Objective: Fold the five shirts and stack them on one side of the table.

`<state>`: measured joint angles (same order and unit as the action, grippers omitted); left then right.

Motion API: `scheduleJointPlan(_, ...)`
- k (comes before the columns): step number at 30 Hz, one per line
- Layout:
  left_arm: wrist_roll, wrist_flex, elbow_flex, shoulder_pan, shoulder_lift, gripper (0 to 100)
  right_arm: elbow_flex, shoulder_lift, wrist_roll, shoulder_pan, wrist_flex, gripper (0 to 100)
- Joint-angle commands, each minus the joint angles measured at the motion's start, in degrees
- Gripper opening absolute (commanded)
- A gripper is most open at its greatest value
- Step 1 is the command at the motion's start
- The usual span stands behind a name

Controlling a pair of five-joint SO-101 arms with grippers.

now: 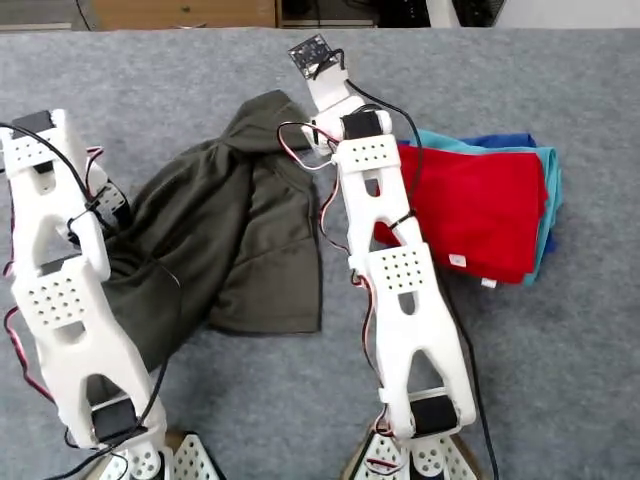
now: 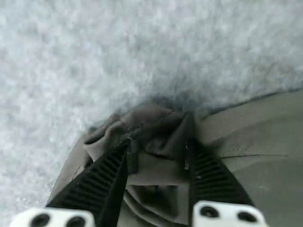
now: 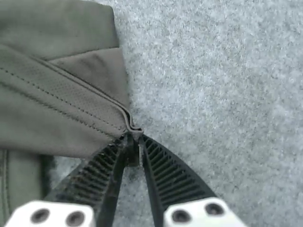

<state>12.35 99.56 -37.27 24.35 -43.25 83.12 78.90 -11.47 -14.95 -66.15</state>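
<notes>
High view first: I've got the olive shirt (image 1: 240, 230) sprawled left of centre on the grey table (image 1: 560, 350), crumpled, one part flapped over itself, its upper end reaching toward the top middle of the frame. The left arm (image 1: 60, 300) runs up the left edge of the frame and the right arm (image 1: 400, 280) runs up the middle. Each meets the shirt on an opposite side.

Over on the right of the frame sits the folded stack (image 1: 480, 210) (red on top, teal and blue edges peeking out beneath). It lies apart from the olive shirt, and the right arm crosses its left edge in the picture.

Left wrist view now: the left gripper (image 2: 158, 151) has its jaws part open around a bunched wad of olive cloth. Fabric lies between the ribbed pads (image 2: 109, 179), right at the shirt's edge where the table begins.

Right wrist view: the right gripper (image 3: 134, 142) is nearly closed, its jaws pinching a stitched hem of the same shirt at the tips, with grey table beneath.
</notes>
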Motion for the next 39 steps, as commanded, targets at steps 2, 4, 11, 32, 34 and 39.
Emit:
scheduleJointPlan(2,1.1,-2.9,4.6,-0.8,4.7,18,1.0,-2.7,-0.4,1.1,-0.1,0.2)
scheduleJointPlan(4,1.1,-3.5,6.6,-0.9,4.7,18,1.0,-2.7,-0.4,1.1,-0.1,0.2)
scheduleJointPlan(11,4.7,-9.2,11.0,-0.3,5.1,19,1.0,-2.6,-0.4,1.1,-0.1,0.2)
scheduleJointPlan(32,11.7,-6.9,-17.9,3.4,7.4,2,1.0,-2.6,-0.4,1.4,-0.1,0.2)
scheduleJointPlan(34,16.2,-6.9,-23.6,5.2,7.2,2,1.0,-2.6,-0.3,1.5,-0.1,0.2)
scheduleJointPlan(39,26.3,-8.9,-26.0,9.0,2.5,2,1.0,-2.7,-0.2,1.5,-0.3,0.2)
